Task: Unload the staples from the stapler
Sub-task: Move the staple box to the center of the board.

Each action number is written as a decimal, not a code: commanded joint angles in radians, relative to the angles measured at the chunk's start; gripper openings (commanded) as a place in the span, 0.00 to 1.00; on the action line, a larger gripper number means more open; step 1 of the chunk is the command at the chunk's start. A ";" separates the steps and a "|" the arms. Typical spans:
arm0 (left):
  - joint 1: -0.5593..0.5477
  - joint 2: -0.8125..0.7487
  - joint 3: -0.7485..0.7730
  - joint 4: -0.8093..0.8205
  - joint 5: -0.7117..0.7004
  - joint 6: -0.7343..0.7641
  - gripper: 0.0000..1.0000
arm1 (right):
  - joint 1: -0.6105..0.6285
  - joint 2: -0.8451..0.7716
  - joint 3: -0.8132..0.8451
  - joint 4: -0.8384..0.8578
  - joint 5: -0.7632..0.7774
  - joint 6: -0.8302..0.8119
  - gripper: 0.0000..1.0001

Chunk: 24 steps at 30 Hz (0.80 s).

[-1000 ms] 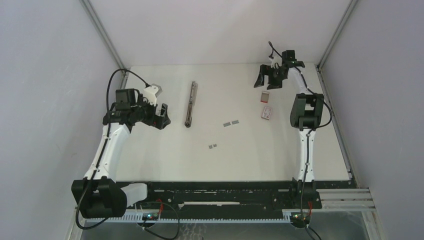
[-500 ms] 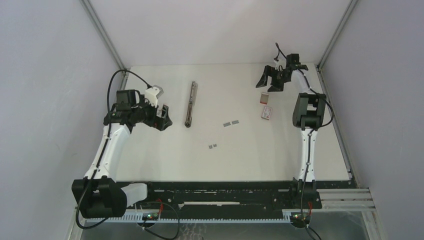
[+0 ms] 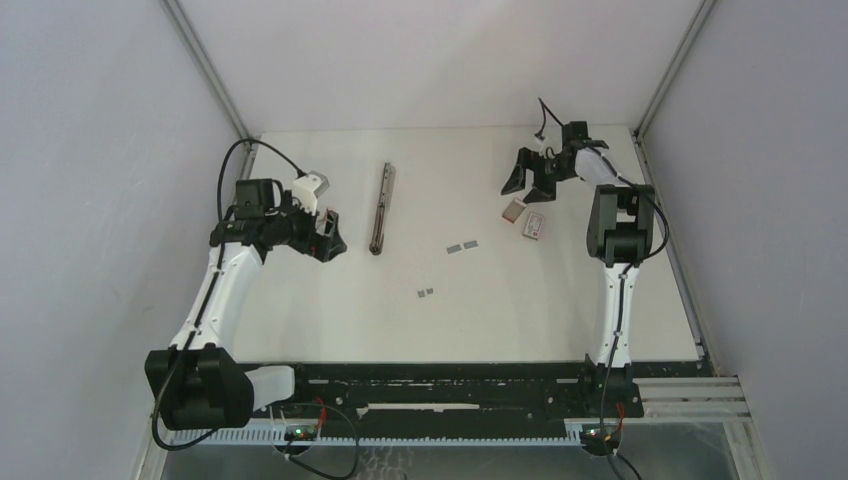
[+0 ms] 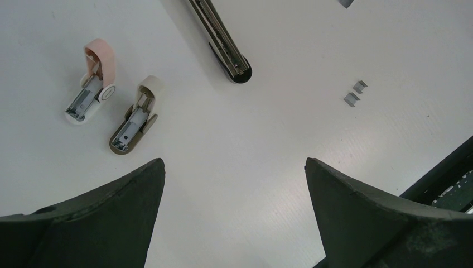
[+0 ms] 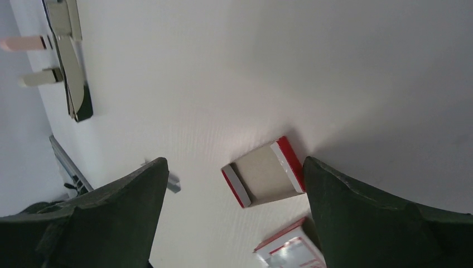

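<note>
The stapler lies unfolded as one long thin bar at the far middle of the table. Its dark end shows in the left wrist view and the right wrist view. Short staple strips lie mid-table, with two smaller bits nearer; the left wrist view shows those bits. My left gripper is open and empty, left of the stapler's near end, above bare table. My right gripper is open and empty at the far right, just above a red-and-white box.
Two red-and-white boxes lie by my right gripper. A pink claw-like tool and a beige one lie left of the stapler. Walls enclose the table on three sides.
My right gripper has come down and nearer over the boxes. The further box now lies more to the left and turned. My left gripper has barely shifted.
</note>
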 commanded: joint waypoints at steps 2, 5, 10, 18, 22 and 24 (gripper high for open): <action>0.000 -0.018 -0.017 0.012 0.038 0.025 1.00 | 0.064 -0.092 -0.133 -0.001 0.077 0.000 0.91; 0.001 -0.022 -0.018 0.012 0.041 0.023 1.00 | 0.092 -0.133 -0.202 0.025 0.116 0.007 0.90; 0.001 -0.027 -0.020 0.011 0.048 0.024 1.00 | 0.132 -0.178 -0.268 0.059 0.132 0.021 0.90; 0.001 -0.031 -0.020 0.011 0.053 0.023 1.00 | 0.153 -0.235 -0.280 0.065 0.156 0.022 0.91; 0.001 -0.029 -0.019 0.011 0.055 0.023 1.00 | 0.156 -0.256 -0.284 0.065 0.132 0.022 0.91; 0.000 -0.028 -0.019 0.011 0.055 0.024 1.00 | 0.165 -0.257 -0.290 0.056 0.124 0.015 0.91</action>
